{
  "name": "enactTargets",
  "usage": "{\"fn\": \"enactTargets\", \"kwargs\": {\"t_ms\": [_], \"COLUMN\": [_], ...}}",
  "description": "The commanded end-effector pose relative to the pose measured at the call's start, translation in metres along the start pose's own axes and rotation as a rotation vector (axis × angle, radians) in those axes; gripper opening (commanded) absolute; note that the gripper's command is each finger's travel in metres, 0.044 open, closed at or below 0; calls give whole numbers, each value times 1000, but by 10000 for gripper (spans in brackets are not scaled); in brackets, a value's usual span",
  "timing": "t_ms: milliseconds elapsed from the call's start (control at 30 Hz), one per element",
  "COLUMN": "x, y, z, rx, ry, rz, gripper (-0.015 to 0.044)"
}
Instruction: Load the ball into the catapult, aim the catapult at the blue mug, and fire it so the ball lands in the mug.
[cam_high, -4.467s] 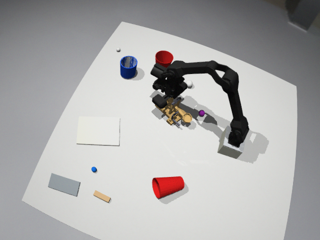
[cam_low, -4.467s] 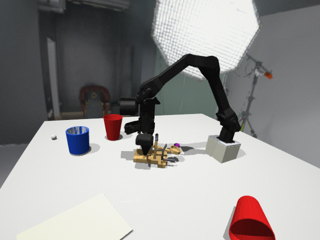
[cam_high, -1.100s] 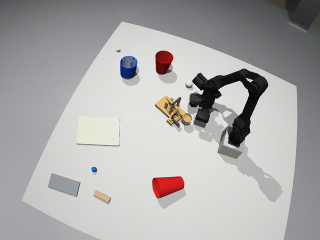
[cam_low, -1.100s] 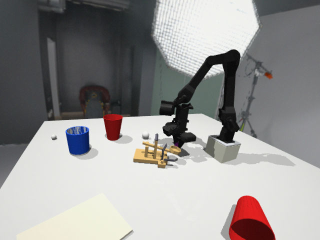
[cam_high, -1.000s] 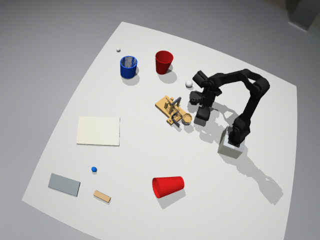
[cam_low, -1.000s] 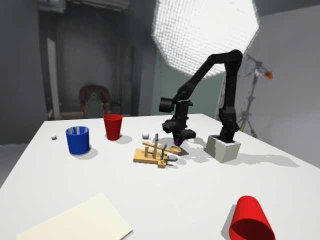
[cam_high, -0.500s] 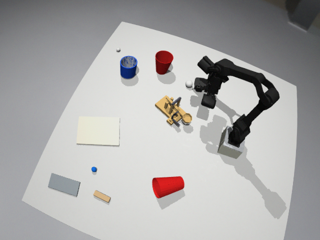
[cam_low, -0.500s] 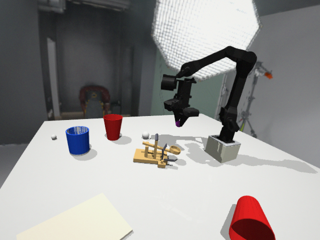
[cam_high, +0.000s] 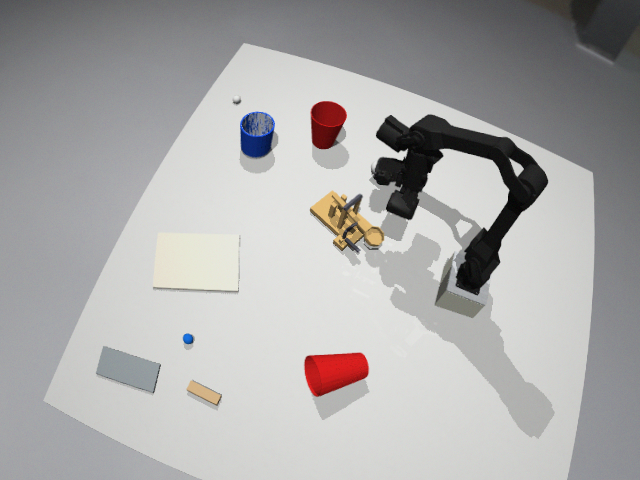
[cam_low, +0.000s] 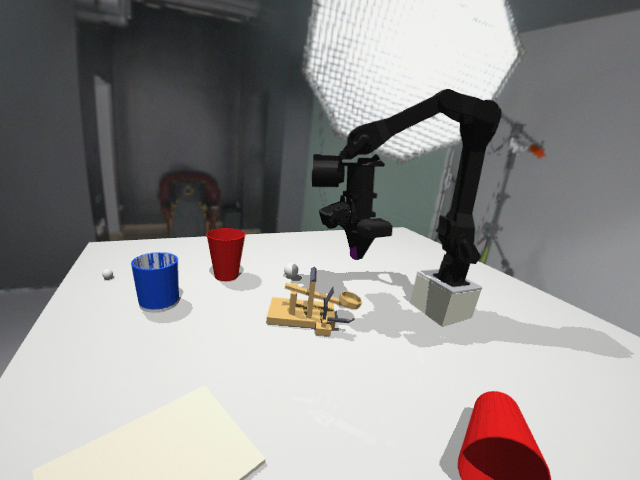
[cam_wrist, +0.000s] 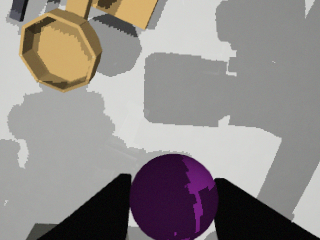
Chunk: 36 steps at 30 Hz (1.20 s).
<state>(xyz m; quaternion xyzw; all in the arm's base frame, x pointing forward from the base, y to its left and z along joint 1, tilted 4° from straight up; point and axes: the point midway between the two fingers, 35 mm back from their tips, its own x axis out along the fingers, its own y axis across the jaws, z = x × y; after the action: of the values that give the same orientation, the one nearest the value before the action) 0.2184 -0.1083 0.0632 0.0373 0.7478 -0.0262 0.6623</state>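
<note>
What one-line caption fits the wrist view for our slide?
The hand grips a purple ball, with the catapult's wooden cup at upper left.

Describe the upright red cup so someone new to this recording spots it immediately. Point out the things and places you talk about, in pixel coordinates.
On the white table (cam_high: 279, 320) (cam_low: 206, 356), find the blue mug (cam_high: 256, 142) (cam_low: 157, 284). The cup (cam_high: 324, 129) (cam_low: 225, 258) stands right beside it in the top view, mouth up and tapering downward. Its colour separates it from that mug; the other red cup (cam_high: 338, 373) (cam_low: 498, 423) lies on its side.
</note>
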Motion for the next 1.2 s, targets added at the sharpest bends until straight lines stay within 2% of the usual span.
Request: {"fn": "enactTargets", "kwargs": {"t_ms": [0,567,1167], "x": [3,27,48], "y": [12,66,67], "z": [11,42,44], "rx": [70,340,342], "ry": [37,249,251], "rz": [26,43,42], "gripper": [0,0,0]}}
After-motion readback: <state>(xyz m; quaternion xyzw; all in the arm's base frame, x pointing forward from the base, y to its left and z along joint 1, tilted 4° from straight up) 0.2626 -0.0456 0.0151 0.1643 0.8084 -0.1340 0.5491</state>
